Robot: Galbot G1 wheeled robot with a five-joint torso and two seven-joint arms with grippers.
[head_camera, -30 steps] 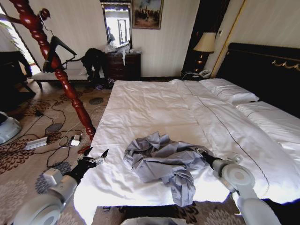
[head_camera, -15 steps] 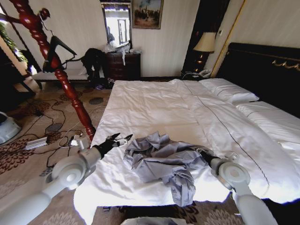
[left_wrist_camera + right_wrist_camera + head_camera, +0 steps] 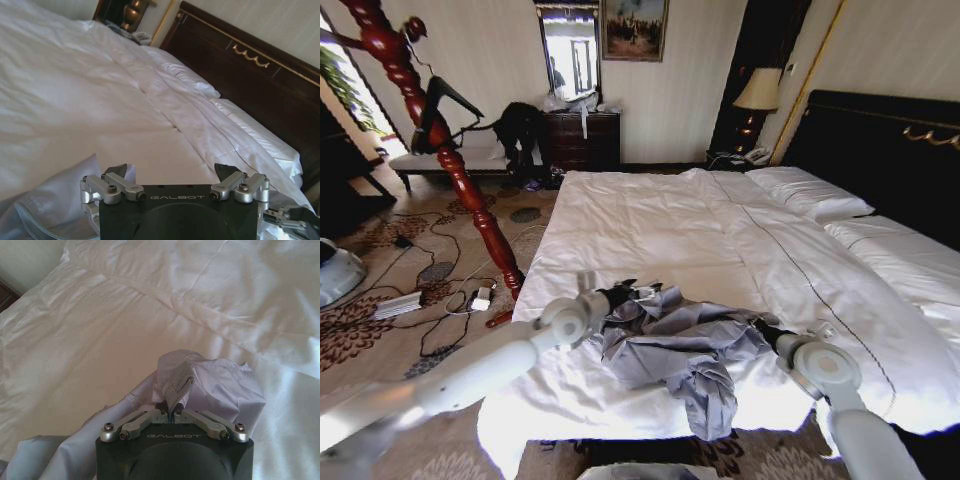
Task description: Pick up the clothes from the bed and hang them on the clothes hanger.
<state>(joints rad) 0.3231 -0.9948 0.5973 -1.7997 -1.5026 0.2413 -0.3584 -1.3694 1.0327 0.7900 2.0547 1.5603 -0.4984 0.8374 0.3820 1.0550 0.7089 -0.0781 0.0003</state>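
Observation:
The clothes, a crumpled grey-blue shirt (image 3: 670,345), lie near the foot of the white bed (image 3: 650,225). My left gripper (image 3: 632,293) hovers open over the shirt's far left edge. In the left wrist view its fingers (image 3: 117,171) stand wide apart above the sheet, with shirt fabric (image 3: 50,200) just below. My right gripper (image 3: 760,326) is at the shirt's right edge. In the right wrist view it (image 3: 172,409) is shut on a raised fold of the shirt (image 3: 210,385). The black clothes hanger (image 3: 448,97) hangs on the red coat stand at the back left.
The dark-red coat stand (image 3: 470,190) leans beside the bed's left side, with cables and a power strip (image 3: 398,304) on the carpet. A black headboard (image 3: 880,150) and pillows (image 3: 810,192) lie to the right. A dresser (image 3: 582,140) with dark clothing stands at the far wall.
My left arm has swung from beside the bed's left edge, up and right, to over the shirt's left edge. The right gripper has stayed at the shirt's right edge.

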